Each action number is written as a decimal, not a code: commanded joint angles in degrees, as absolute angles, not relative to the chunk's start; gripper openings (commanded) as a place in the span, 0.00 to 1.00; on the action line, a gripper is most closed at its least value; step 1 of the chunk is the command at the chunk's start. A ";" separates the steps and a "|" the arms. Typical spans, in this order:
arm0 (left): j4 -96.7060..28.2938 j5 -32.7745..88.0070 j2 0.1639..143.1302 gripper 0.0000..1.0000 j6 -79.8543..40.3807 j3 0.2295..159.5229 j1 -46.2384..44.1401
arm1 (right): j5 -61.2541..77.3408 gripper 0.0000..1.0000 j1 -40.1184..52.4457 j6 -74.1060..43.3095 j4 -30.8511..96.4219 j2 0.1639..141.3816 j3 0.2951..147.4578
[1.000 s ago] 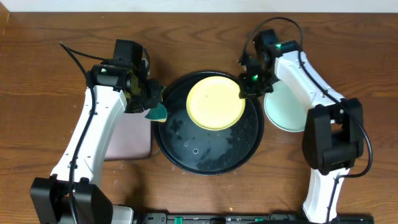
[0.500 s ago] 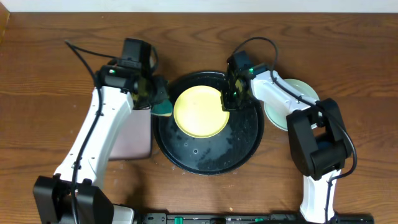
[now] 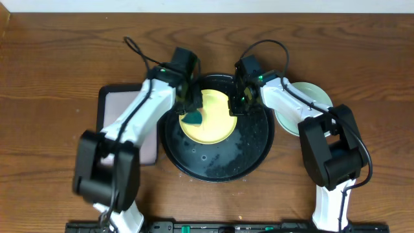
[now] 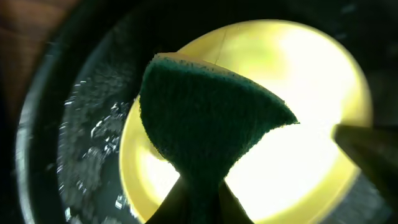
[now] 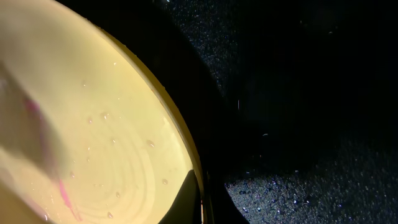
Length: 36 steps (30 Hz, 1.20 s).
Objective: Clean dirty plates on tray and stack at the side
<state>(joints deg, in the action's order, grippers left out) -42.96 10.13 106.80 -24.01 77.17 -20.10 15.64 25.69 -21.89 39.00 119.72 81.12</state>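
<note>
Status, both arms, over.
Left gripper shut on dark green sponge, above pale yellow round plate. Right gripper pinching that plate's edge, in wet round black tray. Nothing blocking.

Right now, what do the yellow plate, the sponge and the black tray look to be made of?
The yellow plate: likely plastic or melamine, smooth, water beading on it. The sponge: coarse dark-green scouring fibre, fuzzy edge. The black tray: probably glossy plastic, wet glints.

Green sponge over yellow plate
</note>
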 commanded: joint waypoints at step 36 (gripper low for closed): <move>-38.22 -7.35 117.12 0.07 -33.80 76.90 -21.85 | 14.81 0.01 26.57 -22.24 38.98 121.10 78.96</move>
<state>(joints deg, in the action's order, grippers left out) -35.22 8.27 115.48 -31.33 78.00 -24.05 15.64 25.69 -21.93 38.68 119.61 80.88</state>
